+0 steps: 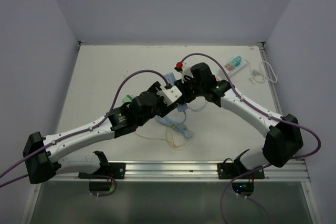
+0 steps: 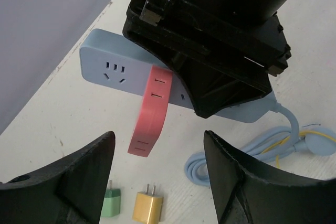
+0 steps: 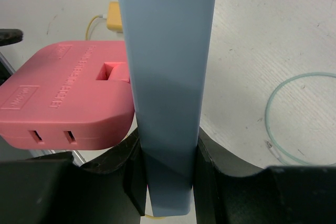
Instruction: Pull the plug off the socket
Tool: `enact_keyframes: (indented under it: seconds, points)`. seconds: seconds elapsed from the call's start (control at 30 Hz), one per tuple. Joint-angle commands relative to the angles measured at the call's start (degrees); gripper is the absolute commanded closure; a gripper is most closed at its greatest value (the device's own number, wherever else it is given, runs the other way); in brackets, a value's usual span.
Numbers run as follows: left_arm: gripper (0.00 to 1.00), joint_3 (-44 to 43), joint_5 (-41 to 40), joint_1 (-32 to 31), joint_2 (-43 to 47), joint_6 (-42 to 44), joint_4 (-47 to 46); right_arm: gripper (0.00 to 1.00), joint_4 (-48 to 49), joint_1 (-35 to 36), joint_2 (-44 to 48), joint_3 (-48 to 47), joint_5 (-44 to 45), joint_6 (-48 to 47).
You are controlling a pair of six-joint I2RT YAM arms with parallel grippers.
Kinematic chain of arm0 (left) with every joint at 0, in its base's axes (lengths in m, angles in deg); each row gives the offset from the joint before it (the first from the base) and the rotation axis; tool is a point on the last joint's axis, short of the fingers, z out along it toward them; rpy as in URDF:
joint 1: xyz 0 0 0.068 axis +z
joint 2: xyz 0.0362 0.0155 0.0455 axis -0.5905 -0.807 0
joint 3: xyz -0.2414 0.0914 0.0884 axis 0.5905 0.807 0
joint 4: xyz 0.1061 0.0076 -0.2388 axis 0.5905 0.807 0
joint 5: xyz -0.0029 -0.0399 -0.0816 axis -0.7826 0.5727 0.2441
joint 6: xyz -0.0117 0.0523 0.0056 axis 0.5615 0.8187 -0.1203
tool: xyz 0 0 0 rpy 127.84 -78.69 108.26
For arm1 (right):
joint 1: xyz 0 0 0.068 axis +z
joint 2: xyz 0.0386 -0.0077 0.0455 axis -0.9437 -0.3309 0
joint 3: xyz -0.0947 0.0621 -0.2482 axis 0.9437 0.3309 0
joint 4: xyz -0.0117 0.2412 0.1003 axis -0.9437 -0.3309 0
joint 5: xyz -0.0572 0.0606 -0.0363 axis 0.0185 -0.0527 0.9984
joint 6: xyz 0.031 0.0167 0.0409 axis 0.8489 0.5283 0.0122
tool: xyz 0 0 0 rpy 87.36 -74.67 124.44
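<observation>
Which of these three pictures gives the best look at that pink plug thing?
The right wrist view: the pink plug fills the left half, seated against the blue power strip that the right gripper clamps. The left wrist view shows it edge-on between the left gripper's open fingers. From the top external view it is hidden under the arms.

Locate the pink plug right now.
In the left wrist view the pink plug sits mid-frame, still plugged into the blue power strip, just left of where the right gripper clamps the strip, with the left gripper open just below it.
</observation>
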Motion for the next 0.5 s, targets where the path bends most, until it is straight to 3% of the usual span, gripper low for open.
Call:
enact_keyframes:
  seconds: [0.0,0.27,0.47]
  points:
    - [0.29,-0.9,-3.3,-0.1,-0.7,3.3,-3.9,1.0,2.0,0.2,3.4,-1.6,-4.1,-0.9]
    - [0.33,-0.5,-2.8,-0.1,-2.8,5.2,-6.3,1.0,2.9,0.9,3.8,-0.8,-5.0,-1.7]
    - [0.51,0.3,-1.7,0.4,-3.3,5.3,-9.3,1.0,3.3,1.4,3.9,-0.4,-5.5,-2.6]
